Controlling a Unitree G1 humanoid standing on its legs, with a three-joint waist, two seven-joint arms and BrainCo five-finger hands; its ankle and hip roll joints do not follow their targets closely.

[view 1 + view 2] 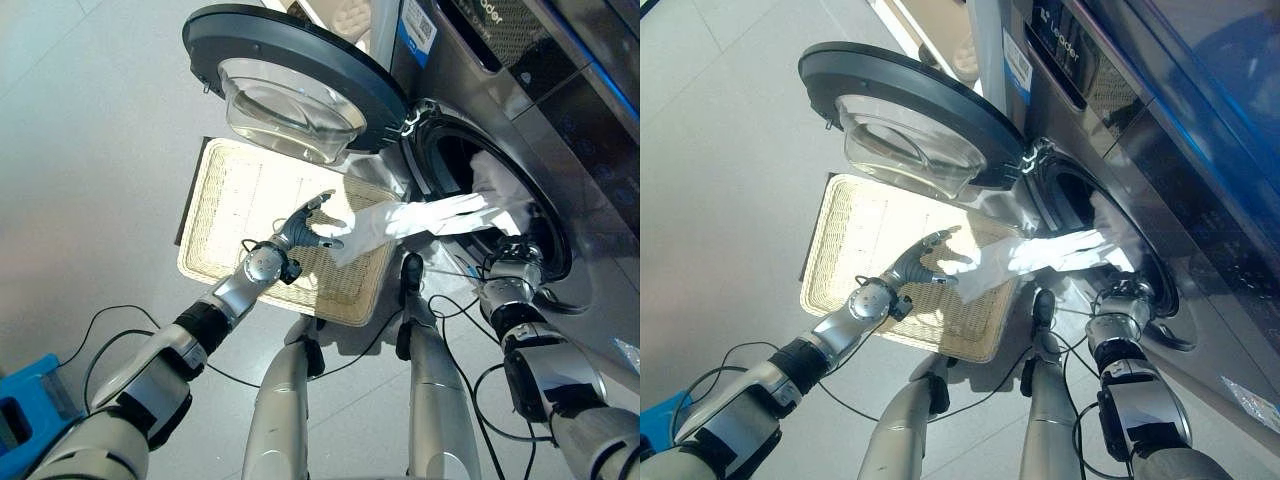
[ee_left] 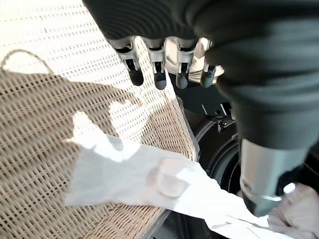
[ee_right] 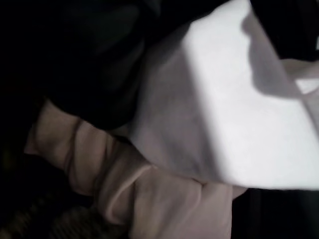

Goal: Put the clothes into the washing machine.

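**A:** Left eye view, entry: white garment (image 1: 400, 222) is half in. One end lies inside the washing machine (image 1: 520, 130) drum, the other end trails out over the rim onto the wicker basket (image 1: 230, 210) on the floor. Door (image 1: 290, 80) stands wide open.

**B:** Hands?

**A:** Your left hand (image 1: 308, 228) hovers over the basket beside the trailing end, fingers straight, holding nothing. Your right hand (image 1: 515, 265) is at the drum mouth; fingers hidden, cannot tell.

**B:** Advice?

**A:** Likely best: gather the trailing end with the left, lift it clear of the rim, feed it deep so nothing catches the door seal.
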